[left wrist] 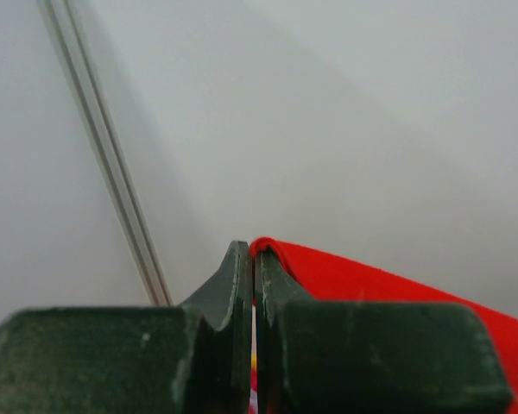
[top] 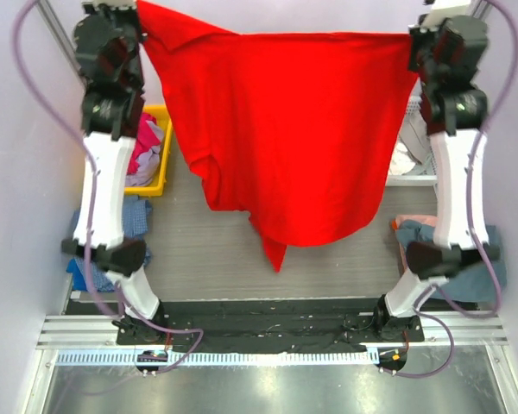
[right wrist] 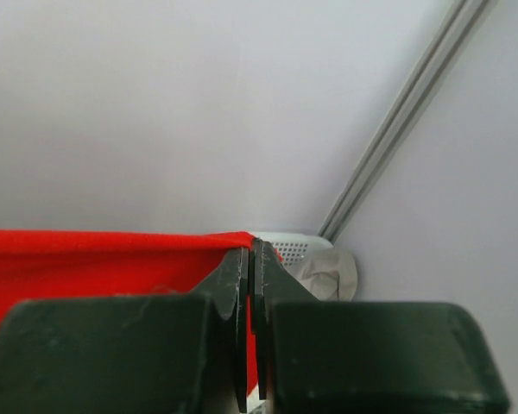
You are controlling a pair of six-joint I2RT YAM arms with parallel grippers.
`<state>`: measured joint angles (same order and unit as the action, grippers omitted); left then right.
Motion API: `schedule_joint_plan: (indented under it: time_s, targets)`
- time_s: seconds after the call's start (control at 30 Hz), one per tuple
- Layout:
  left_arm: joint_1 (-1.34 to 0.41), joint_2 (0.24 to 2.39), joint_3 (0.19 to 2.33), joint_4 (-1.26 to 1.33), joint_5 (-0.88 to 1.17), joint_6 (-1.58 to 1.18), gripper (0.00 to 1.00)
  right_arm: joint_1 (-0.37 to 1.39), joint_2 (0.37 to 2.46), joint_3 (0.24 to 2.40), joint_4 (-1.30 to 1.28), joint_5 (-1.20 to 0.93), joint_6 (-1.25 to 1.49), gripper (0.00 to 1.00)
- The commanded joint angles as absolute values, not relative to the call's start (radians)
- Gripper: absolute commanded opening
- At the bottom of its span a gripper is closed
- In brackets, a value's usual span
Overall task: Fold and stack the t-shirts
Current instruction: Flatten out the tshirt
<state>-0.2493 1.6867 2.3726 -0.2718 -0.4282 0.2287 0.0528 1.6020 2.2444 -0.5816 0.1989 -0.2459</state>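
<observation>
Top view: one red t-shirt (top: 285,129), hanging spread out in the air above the tabletop (top: 207,250), one upper corner pinched by the left end effector (top: 138,10) and the other by the right end effector (top: 416,39); one yellow bin (top: 161,172) of pink cloth (top: 142,151) at the left. Left wrist view: fingers (left wrist: 237,285) pressed together on a folded red edge of the shirt. Right wrist view: fingers (right wrist: 233,285) pressed together on the red edge stretching away to the left, a white basket (right wrist: 293,247) just beyond the tips.
</observation>
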Motion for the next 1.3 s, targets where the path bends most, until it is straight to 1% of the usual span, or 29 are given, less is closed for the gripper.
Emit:
schedule_joint_plan:
  time_s: [0.0, 0.03, 0.07, 0.17, 0.27, 0.37, 0.53, 0.63, 0.7, 0.73, 0.77, 0.8, 0.83, 0.87, 0.9, 0.93, 0.97, 1.0, 1.03, 1.07, 1.1, 1.13, 1.17, 1.2, 1.27]
  targets:
    - [-0.187, 1.916, 2.597, -0.21, -0.474, 0.265, 0.0, 0.043, 1.82, 2.475, -0.575, 0.293, -0.294, 0.01]
    - [-0.183, 1.978, 2.627, -0.196, -0.48, 0.274, 0.0, 0.044, 1.859, 2.52, -0.575, 0.302, -0.301, 0.01]
    - [-0.178, 1.991, 2.637, -0.172, -0.492, 0.275, 0.0, 0.043, 1.897, 2.57, -0.568, 0.314, -0.302, 0.01]
    - [-0.149, 1.985, 2.562, -0.048, -0.492, 0.209, 0.0, 0.038, 1.905, 2.557, -0.487, 0.307, -0.296, 0.01]
    - [-0.129, 2.017, 2.661, -0.063, -0.488, 0.17, 0.0, 0.04, 1.888, 2.554, -0.394, 0.304, -0.287, 0.01]
    - [-0.13, 2.008, 2.71, -0.048, -0.468, 0.175, 0.0, 0.04, 1.852, 2.548, -0.318, 0.302, -0.281, 0.01]
    - [-0.129, 1.928, 2.769, -0.098, -0.474, 0.169, 0.0, 0.04, 1.761, 2.539, -0.285, 0.291, -0.268, 0.01]
    - [-0.129, 1.87, 2.749, -0.135, -0.459, 0.161, 0.0, 0.04, 1.691, 2.484, -0.288, 0.295, -0.271, 0.01]
    - [-0.13, 1.833, 2.702, -0.156, -0.446, 0.15, 0.0, 0.04, 1.646, 2.375, -0.285, 0.285, -0.268, 0.01]
    - [-0.129, 1.785, 2.625, -0.161, -0.44, 0.144, 0.0, 0.04, 1.616, 2.329, -0.287, 0.284, -0.261, 0.01]
    - [-0.13, 1.761, 2.581, -0.175, -0.433, 0.141, 0.0, 0.04, 1.556, 2.219, -0.285, 0.275, -0.256, 0.01]
    - [-0.13, 1.732, 2.532, -0.184, -0.413, 0.127, 0.0, 0.04, 1.519, 2.159, -0.281, 0.258, -0.246, 0.01]
    - [-0.129, 1.682, 2.431, -0.198, -0.404, 0.118, 0.0, 0.04, 1.485, 2.093, -0.276, 0.249, -0.238, 0.01]
    - [-0.13, 1.649, 2.371, -0.219, -0.381, 0.111, 0.0, 0.04, 1.414, 1.959, -0.272, 0.239, -0.229, 0.01]
    - [-0.132, 1.62, 2.305, -0.23, -0.339, 0.104, 0.0, 0.04, 1.378, 1.889, -0.265, 0.207, -0.218, 0.01]
    - [-0.132, 1.556, 2.164, -0.236, -0.312, 0.092, 0.0, 0.038, 1.344, 1.82, -0.259, 0.198, -0.209, 0.01]
    - [-0.14, 1.528, 2.09, -0.236, -0.29, 0.091, 0.0, 0.038, 1.312, 1.696, -0.255, 0.189, -0.203, 0.01]
    - [-0.144, 1.501, 2.015, -0.235, -0.25, 0.092, 0.0, 0.04, 1.264, 1.642, -0.268, 0.161, -0.199, 0.01]
    - [-0.153, 1.449, 1.876, -0.235, -0.226, 0.087, 0.0, 0.041, 1.241, 1.546, -0.281, 0.146, -0.19, 0.01]
    - [-0.161, 1.427, 1.806, -0.236, -0.197, 0.1, 0.0, 0.04, 1.223, 1.498, -0.288, 0.129, -0.187, 0.01]
    - [-0.172, 1.399, 1.67, -0.235, -0.171, 0.103, 0.0, 0.04, 1.186, 1.455, -0.305, 0.115, -0.181, 0.01]
    - [-0.184, 1.378, 1.602, -0.229, -0.143, 0.112, 0.0, 0.04, 1.171, 1.38, -0.316, 0.083, -0.178, 0.01]
    - [-0.192, 1.337, 1.545, -0.227, -0.118, 0.118, 0.0, 0.041, 1.155, 1.347, -0.339, 0.069, -0.175, 0.01]
    - [-0.201, 1.318, 1.443, -0.221, -0.112, 0.124, 0.0, 0.041, 1.129, 1.321, -0.353, 0.057, -0.178, 0.01]
    - [-0.212, 1.267, 1.366, -0.21, -0.052, 0.136, 0.0, 0.04, 1.105, 1.266, -0.402, 0.026, -0.184, 0.01]
